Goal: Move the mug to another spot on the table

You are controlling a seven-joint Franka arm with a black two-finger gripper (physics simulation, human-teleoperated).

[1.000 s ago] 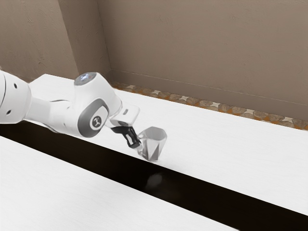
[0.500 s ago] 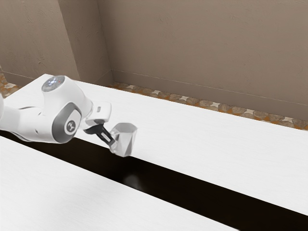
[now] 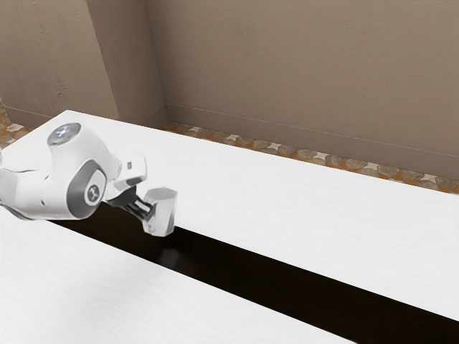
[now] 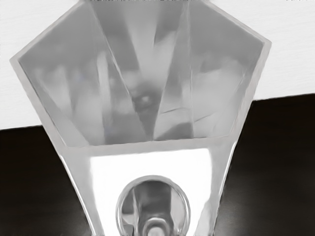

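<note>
Exterior view: the white Franka arm (image 3: 64, 179) comes in at the left of the frame, its black two-finger gripper (image 3: 145, 208) pointing toward the right. The fingers are clenched on a pale grey, faceted mug (image 3: 162, 210), gripping it on the side that faces the arm. The mug sits left of centre, at the near edge of the long white table (image 3: 308, 193), just where the white top meets the dark band (image 3: 287, 283) that runs diagonally from middle left to lower right. A faint pale blot lies on the dark band directly below the mug. Whether the mug's base touches the table edge cannot be told. A second white surface (image 3: 86, 294) fills the lower left corner. Behind the table, across the top of the frame, stands a plain brown wall (image 3: 301, 64), with a strip of pebbled floor (image 3: 315, 154) along its foot.

Wrist view: the camera looks into the mug's angular mouth, with a round ring-shaped handle (image 4: 152, 209) nearest the hand; white table lies beyond the mug and dark band to either side.
</note>
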